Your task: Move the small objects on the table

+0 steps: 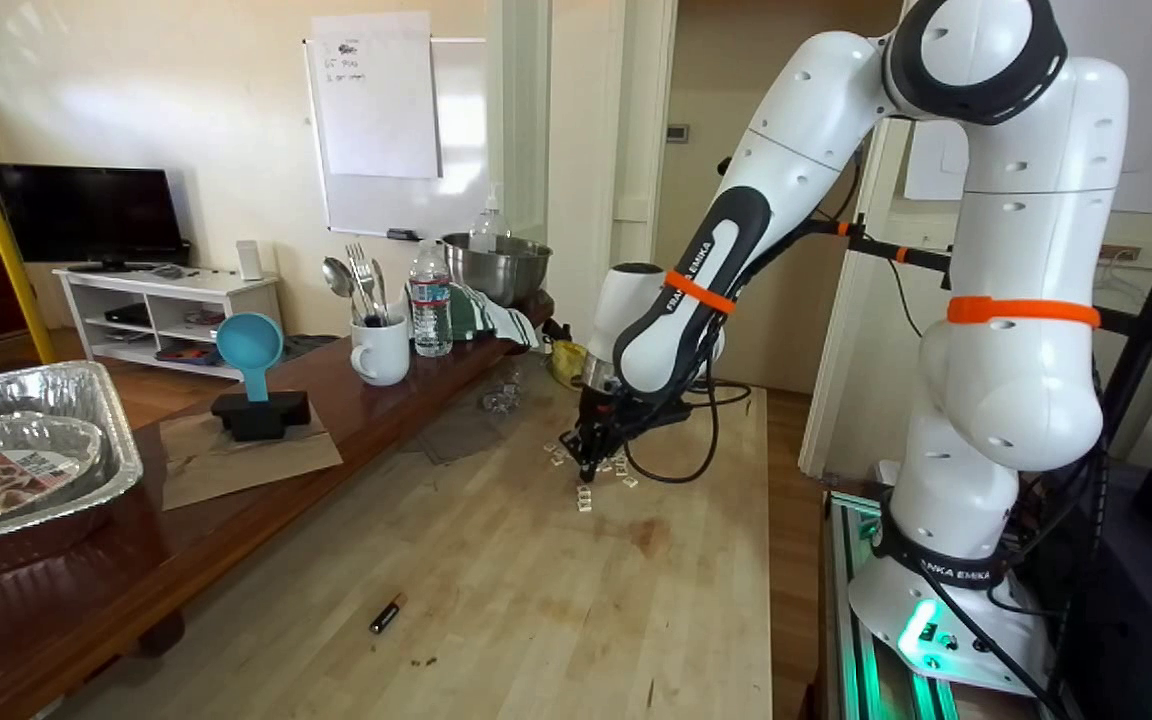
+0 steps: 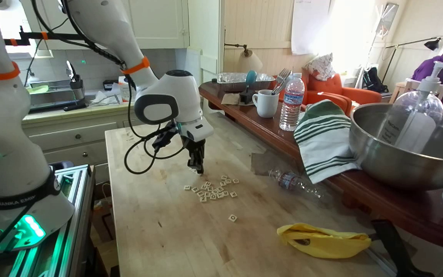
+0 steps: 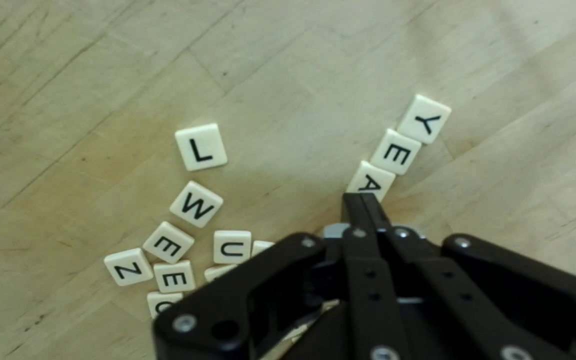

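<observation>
The small objects are pale cream letter tiles [image 2: 213, 190] loosely clustered on the light wooden table [image 1: 536, 610]. A lone tile [image 2: 232, 218] lies apart from them. In the wrist view a Y tile [image 3: 424, 119], an E tile [image 3: 396, 151] and an A tile [image 3: 369, 181] form a slanted row. An L tile [image 3: 201, 147] and a W tile [image 3: 196, 203] lie to the left, with several more below. My gripper [image 3: 362, 196] is shut, its fingertips pressed together and overlapping the A tile's near edge; I cannot tell whether they touch it. The gripper's body hides some tiles.
A battery [image 1: 386, 614] lies on the table. A yellow banana-like item [image 2: 323, 241] and a lying plastic bottle [image 2: 294, 184] are beside a raised dark wooden ledge [image 1: 266, 500]. The ledge holds a mug [image 1: 381, 350], an upright bottle [image 2: 292, 102] and a steel bowl [image 2: 406, 165].
</observation>
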Available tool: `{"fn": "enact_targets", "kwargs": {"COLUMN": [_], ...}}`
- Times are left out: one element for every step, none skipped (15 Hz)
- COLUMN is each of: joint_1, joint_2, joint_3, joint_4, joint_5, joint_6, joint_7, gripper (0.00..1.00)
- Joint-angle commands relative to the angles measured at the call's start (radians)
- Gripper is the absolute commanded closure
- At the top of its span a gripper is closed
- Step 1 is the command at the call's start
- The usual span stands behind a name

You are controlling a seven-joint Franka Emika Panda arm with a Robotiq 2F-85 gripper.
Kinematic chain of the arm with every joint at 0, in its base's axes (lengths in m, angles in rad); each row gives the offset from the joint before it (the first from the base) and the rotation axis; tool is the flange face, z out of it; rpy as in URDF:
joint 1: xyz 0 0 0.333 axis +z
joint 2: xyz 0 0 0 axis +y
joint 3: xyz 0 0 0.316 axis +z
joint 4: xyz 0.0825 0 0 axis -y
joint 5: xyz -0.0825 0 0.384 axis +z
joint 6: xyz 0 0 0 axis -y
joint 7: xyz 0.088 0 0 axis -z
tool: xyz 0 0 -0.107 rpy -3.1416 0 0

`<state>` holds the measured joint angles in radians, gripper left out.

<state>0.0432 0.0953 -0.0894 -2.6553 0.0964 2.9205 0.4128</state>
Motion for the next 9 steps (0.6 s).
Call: {"fn": "enact_targets", "kwargs": {"joint_1": [-0.017,-0.016,-0.018,-0.019,-0.020,-0.020,-0.021,-0.020,-0.018], "joint_2": [-0.025,-0.015,-0.005,0.002,0.009,0.014,0.018,0.020,0.024], "joint_3": [-0.016,-0.032,-0.041,-0.049,-0.059,-0.070,-0.078,-0.086,-0.092], "joint_4": [-0.020,-0.012,-0.003,0.002,0.007,0.009,0.012,0.013,0.017], "joint_5": [-0.037,-0.070,-0.089,-0.108,-0.130,-0.153,-0.168,-0.183,-0.193], "joint_6": [0.001,0.004,0.001,-0.001,-0.003,0.002,0.007,0.013,0.017], "joint_7": [0.023,0.048,0.051,0.057,0.066,0.078,0.088,0.096,0.105], "gripper": [1.00,1.00,1.00,1.00,1.00,1.00,1.00,1.00,1.00]}}
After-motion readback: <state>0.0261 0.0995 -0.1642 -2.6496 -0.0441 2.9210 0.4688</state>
